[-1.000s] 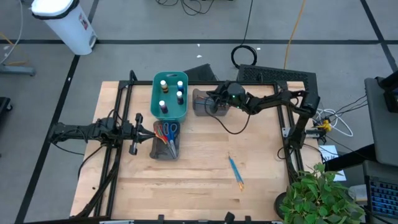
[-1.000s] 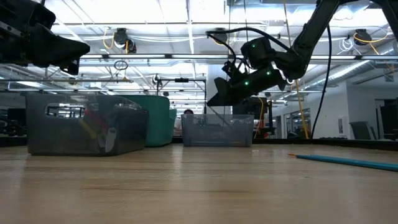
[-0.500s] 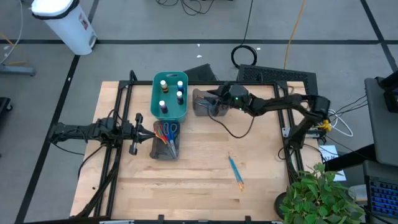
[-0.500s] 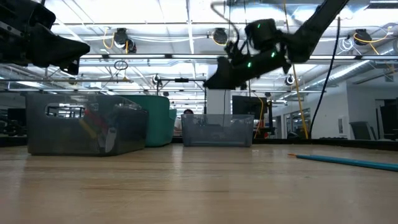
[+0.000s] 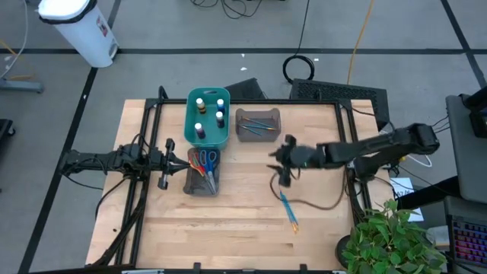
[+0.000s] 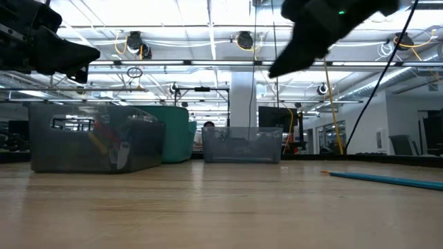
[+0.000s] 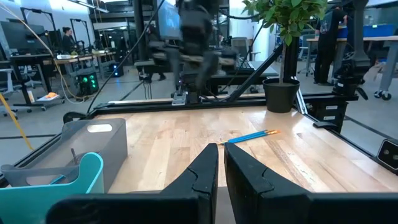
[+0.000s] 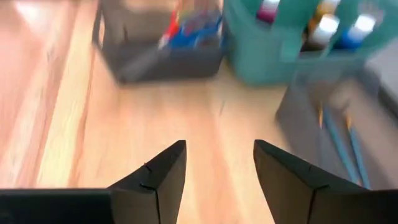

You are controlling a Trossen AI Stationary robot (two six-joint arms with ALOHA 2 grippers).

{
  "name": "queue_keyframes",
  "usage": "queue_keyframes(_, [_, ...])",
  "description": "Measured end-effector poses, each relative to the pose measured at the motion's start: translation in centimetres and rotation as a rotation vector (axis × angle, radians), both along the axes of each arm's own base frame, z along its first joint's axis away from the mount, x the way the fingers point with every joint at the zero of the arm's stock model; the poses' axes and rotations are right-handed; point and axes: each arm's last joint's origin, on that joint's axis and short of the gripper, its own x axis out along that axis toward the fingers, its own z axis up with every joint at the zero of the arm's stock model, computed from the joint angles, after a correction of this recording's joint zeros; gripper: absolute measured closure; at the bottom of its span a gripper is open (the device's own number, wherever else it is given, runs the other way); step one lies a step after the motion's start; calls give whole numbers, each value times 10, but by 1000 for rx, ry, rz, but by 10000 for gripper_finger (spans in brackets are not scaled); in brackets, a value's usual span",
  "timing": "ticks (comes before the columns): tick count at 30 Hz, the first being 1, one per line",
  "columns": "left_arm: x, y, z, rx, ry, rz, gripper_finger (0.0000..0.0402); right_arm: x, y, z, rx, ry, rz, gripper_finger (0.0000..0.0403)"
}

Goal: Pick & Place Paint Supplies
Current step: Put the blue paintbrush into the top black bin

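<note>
My right gripper (image 5: 276,161) hangs open above the middle of the table, holding nothing; in its wrist view the fingers (image 8: 219,158) stand well apart. Two thin brushes (image 5: 288,210), blue and orange, lie on the wood near it toward the near edge. More brushes (image 5: 260,124) lie in a grey bin (image 5: 258,134). White-capped paint bottles (image 5: 208,114) stand in the teal bin (image 5: 208,141). Scissors (image 5: 204,161) stick up from another grey bin (image 5: 199,185). My left gripper (image 5: 176,160) waits shut and level at the table's left, beside the scissors bin.
A potted plant (image 5: 392,243) stands off the table's near right corner. Dark frame rails (image 5: 144,122) run along the left, right and far edges. Bare wood (image 5: 228,221) lies across the near half of the table.
My right gripper has pulled away from the grey brush bin at the far side. It rose and swung toward the near edge, over the middle of the table. The brushes in that bin now show uncovered. The left arm kept still.
</note>
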Motion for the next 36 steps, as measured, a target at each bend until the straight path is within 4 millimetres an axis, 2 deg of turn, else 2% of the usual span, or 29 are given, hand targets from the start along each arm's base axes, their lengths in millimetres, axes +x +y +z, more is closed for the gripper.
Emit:
queue_keyframes(3, [0, 0, 0, 0, 0, 0, 369, -8, 23, -11, 17, 96, -28, 232])
queue_keyframes(7, [0, 0, 0, 0, 0, 0, 369, -14, 44, -28, 35, 208, 0, 238])
queue_keyframes(13, [0, 0, 0, 0, 0, 0, 369, -22, 68, -54, 106, 317, 182, 237])
queue_keyframes(18, [0, 0, 0, 0, 0, 0, 369, -43, 80, -80, 232, 440, 292, 248])
queue_keyframes(25, [0, 0, 0, 0, 0, -1, 369, -69, 88, -114, 329, 526, 262, 296])
queue_keyframes(36, [0, 0, 0, 0, 0, 0, 369, -58, 103, -129, 383, 442, 340, 398])
